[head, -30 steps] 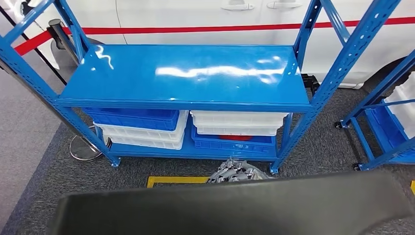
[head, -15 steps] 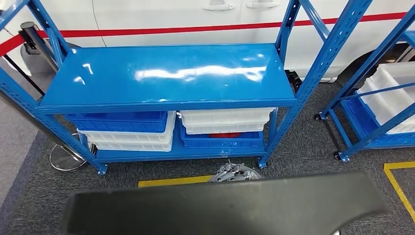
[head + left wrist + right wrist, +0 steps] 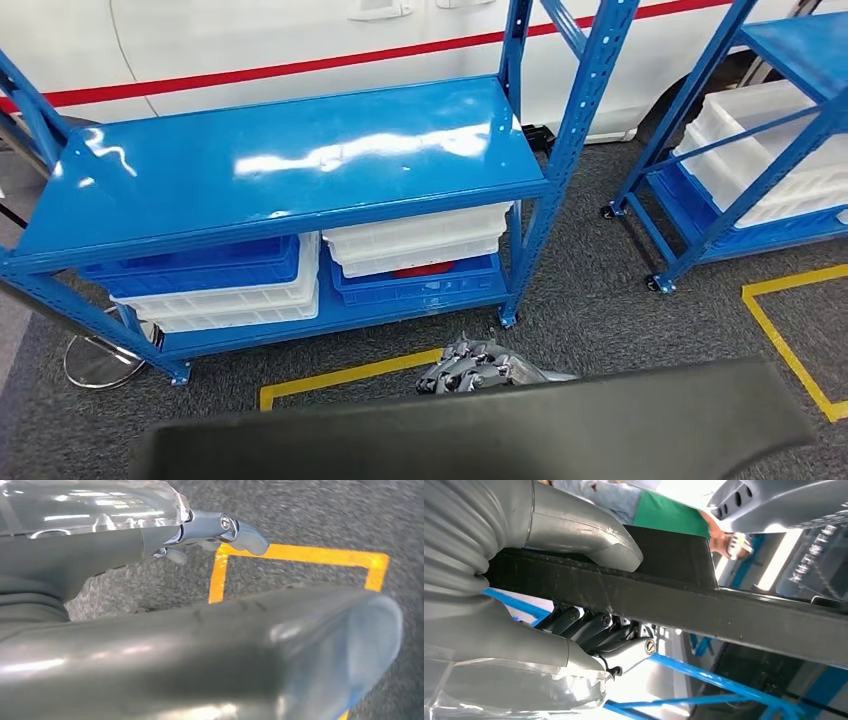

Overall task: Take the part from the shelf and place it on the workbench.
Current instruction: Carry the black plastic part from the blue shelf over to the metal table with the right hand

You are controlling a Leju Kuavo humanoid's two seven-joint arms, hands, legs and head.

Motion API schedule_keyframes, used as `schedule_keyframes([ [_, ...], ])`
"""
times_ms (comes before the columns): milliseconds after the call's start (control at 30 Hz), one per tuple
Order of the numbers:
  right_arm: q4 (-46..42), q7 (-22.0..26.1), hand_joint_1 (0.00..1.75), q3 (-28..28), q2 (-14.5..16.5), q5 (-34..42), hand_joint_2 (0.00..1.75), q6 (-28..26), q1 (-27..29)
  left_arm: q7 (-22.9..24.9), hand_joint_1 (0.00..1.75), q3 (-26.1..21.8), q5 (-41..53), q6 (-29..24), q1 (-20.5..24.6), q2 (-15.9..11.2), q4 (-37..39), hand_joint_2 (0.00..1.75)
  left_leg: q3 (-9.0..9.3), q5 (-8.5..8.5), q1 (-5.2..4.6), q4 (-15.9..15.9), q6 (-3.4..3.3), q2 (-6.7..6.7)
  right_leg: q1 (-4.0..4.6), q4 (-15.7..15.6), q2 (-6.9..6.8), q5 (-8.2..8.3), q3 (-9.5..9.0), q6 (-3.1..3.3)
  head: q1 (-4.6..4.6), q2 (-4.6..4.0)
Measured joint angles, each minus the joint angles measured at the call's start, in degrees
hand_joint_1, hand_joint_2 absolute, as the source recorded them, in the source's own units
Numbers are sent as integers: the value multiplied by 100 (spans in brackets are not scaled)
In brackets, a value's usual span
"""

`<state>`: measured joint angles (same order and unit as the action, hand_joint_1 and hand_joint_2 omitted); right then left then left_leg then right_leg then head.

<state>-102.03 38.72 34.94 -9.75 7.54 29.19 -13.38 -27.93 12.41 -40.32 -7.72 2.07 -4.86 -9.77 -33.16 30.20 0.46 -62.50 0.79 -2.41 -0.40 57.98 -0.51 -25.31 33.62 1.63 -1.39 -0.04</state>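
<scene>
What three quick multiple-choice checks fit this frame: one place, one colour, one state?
1. Where do the stacked bins sit?
A. On the shelf's top board
B. On the shelf's lower level
C. On the carpet

2. What colour is the floor tape?
A. Yellow
B. Green
C. Purple

3. What is the right hand doing?
A. Hanging open
B. Gripping the dark part
C. Resting on a bin

Key:
1 B: the bins lie under the bare top board of the shelf.
2 A: the floor tape is yellow.
3 B: the right hand has its thumb over and its fingers under the dark part.
</scene>
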Motion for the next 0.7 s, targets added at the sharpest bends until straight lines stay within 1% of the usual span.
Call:
schedule_keyframes([
  [33,21,5,161,19,38,-3,175,3,-7,0,0,0,7,0,-2,-7,0,0,-161,203,8,-376,20,106,2,2,45,6,9,14,-2,0],
  [67,43,8,161,39,72,-6,175,4,-10,0,0,0,8,0,-4,-13,0,0,-341,381,13,-773,36,164,3,8,95,9,19,22,-3,-1],
  [100,65,9,161,55,96,-10,175,4,-9,1,0,0,8,0,-8,-17,0,0,-482,474,16,-1074,47,187,5,18,153,10,27,23,-3,-1],
  [133,87,10,161,65,114,-15,175,4,-9,1,0,0,8,0,-13,-19,0,0,-545,460,18,-1199,53,195,5,30,211,10,33,24,-3,-1],
  [167,107,10,161,70,129,-18,175,4,-10,1,0,0,8,0,-17,-20,0,0,-490,319,22,-1065,53,203,4,45,271,9,35,21,-3,-1],
  [200,124,10,161,72,144,-21,175,8,-12,-2,0,0,8,-2,-19,-25,0,0,-345,103,30,-739,49,238,2,61,333,5,35,15,-3,-1],
  [233,134,10,161,73,162,-25,175,21,-21,-10,0,0,7,-3,-20,-31,0,0,-164,-89,46,-333,40,349,0,77,389,0,40,4,-2,0],
  [267,139,11,161,80,184,-34,175,40,-44,-20,0,0,7,-4,-22,-40,0,0,-6,-228,59,33,28,469,4,100,450,-3,57,-17,0,0],
  [300,140,14,161,95,208,-48,175,60,-74,-32,0,0,7,-4,-22,-49,0,0,92,-295,68,263,15,572,5,116,499,3,81,-45,1,0],
  [333,140,20,161,125,241,-67,175,77,-112,-44,0,0,8,-2,-17,-56,0,0,127,-299,64,360,-3,633,-2,123,551,17,109,-81,2,0],
  [367,140,26,161,164,276,-87,175,85,-147,-54,0,0,11,0,-6,-61,0,0,128,-305,50,377,-25,609,-10,121,602,38,131,-122,2,0],
  [400,138,32,161,208,308,-107,175,86,-174,-66,0,0,20,3,10,-62,0,0,129,-323,49,385,-58,556,-15,108,646,60,145,-161,1,0],
  [433,134,32,161,256,338,-126,175,80,-197,-77,0,0,32,8,24,-64,0,0,137,-346,50,409,-98,500,-18,119,619,56,157,-192,2,0],
  [467,128,15,161,298,357,-143,175,67,-227,-87,0,0,50,14,31,-67,0,0,146,-368,57,436,-140,440,-10,199,516,-5,196,-213,14,0],
  [500,119,-13,161,350,374,-162,175,38,-262,-93,0,0,74,20,33,-72,0,0,151,-386,65,463,-177,376,0,382,382,-127,281,-227,26,0],
  [533,113,-47,161,403,388,-178,175,-3,-292,-90,0,1,100,28,33,-79,0,0,151,-394,57,473,-201,311,-3,683,231,-304,417,-236,39,0],
  [567,108,-83,161,462,402,-191,175,-54,-316,-76,0,2,126,34,31,-88,0,0,144,-394,47,474,-216,244,-6,1061,143,-495,595,-246,50,0],
  [600,105,-108,161,524,415,-204,175,-110,-325,-56,0,5,155,40,29,-98,0,0,137,-392,37,470,-221,180,-14,1410,113,-633,757,-256,50,0],
  [633,105,-123,161,576,421,-216,175,-164,-327,-33,0,9,180,45,31,-108,0,0,132,-390,28,465,-223,114,-21,1623,101,-680,850,-261,51,0],
  [667,106,-132,161,623,425,-230,175,-211,-330,-14,0,13,198,48,35,-116,0,0,128,-388,21,459,-224,58,-27,1672,93,-645,861,-261,51,0],
  [700,107,-134,161,658,426,-242,175,-246,-334,-3,0,16,212,48,39,-121,0,0,127,-385,17,452,-223,12,-30,1556,81,-545,789,-256,50,0],
])
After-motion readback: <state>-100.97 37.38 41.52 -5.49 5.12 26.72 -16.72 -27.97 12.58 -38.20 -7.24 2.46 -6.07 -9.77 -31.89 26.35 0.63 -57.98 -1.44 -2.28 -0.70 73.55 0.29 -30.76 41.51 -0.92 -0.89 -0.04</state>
